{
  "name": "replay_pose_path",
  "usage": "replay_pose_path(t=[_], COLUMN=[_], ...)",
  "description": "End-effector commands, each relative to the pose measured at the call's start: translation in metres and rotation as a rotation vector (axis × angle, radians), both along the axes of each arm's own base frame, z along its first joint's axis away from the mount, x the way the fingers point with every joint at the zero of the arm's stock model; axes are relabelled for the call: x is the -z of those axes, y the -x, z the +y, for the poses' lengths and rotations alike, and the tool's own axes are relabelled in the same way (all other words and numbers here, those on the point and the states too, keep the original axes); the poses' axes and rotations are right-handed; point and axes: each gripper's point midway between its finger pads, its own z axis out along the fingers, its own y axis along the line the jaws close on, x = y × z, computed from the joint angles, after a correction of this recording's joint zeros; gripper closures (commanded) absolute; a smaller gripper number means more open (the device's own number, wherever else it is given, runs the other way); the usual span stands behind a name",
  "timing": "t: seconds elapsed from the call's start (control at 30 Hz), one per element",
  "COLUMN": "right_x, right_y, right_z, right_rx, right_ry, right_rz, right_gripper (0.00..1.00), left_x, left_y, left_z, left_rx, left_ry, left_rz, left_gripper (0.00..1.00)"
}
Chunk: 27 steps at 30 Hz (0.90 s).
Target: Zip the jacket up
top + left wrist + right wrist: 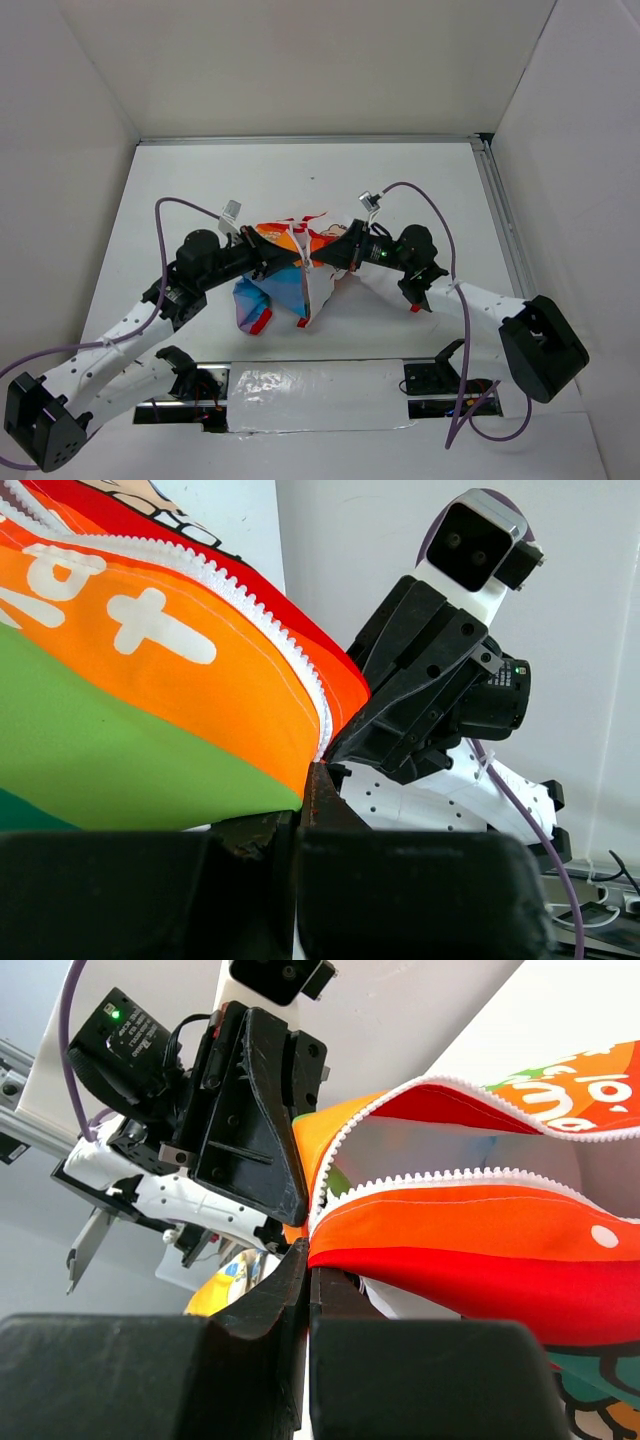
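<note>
The jacket (283, 288) hangs bunched above the middle of the table, held up between my two arms. My left gripper (292, 258) is shut, pinching the jacket's orange and green panel (150, 700) right at the end of its white zipper teeth (250, 600). Facing it, my right gripper (320, 257) is shut on the orange-red front edge (480, 1230) beside the other row of teeth (450, 1175). The zipper gapes open between the two rows. The two grippers' tips almost touch. No slider shows in any view.
White walls enclose the white table (200, 190). A metal rail (500, 210) runs along its right side. A shiny taped strip (320, 385) lies at the near edge between the arm bases. Purple cables (420, 195) loop over both arms.
</note>
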Motion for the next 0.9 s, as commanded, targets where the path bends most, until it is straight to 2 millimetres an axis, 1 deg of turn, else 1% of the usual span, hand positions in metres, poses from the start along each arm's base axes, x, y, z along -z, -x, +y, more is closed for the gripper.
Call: replay_pose_path(t=[0.0, 0.17, 0.3, 0.33, 0.57, 0.67, 0.87], right_x=[-0.03, -0.022, -0.021, -0.021, -0.028, -0.03, -0.034], right_y=[0.007, 0.009, 0.014, 0.014, 0.017, 0.016, 0.012], right_z=[0.001, -0.002, 0.0, 0.0, 0.002, 0.002, 0.004], right_rx=[-0.023, -0.013, -0.028, -0.031, -0.039, -0.034, -0.023], right_ry=[-0.066, -0.046, -0.046, -0.045, -0.067, -0.073, -0.087], right_rz=[-0.104, -0.091, -0.085, -0.084, -0.1, -0.1, -0.104], right_gripper=[1.0, 1.0, 1.0, 1.0, 1.0, 1.0, 1.0], left_x=[-0.02, -0.023, -0.025, -0.022, -0.022, -0.02, -0.024], left_y=[0.001, 0.001, 0.001, 0.001, 0.001, 0.0, 0.004], left_z=[0.001, 0.003, 0.005, 0.005, 0.005, 0.005, 0.003], left_rx=[0.001, -0.013, -0.022, -0.024, -0.024, -0.024, 0.001], left_ry=[0.053, 0.057, 0.059, 0.053, 0.048, 0.047, 0.062], left_rz=[-0.06, -0.065, -0.073, -0.062, -0.064, -0.061, -0.084], left_gripper=[1.0, 1.0, 1.0, 1.0, 1.0, 1.0, 1.0])
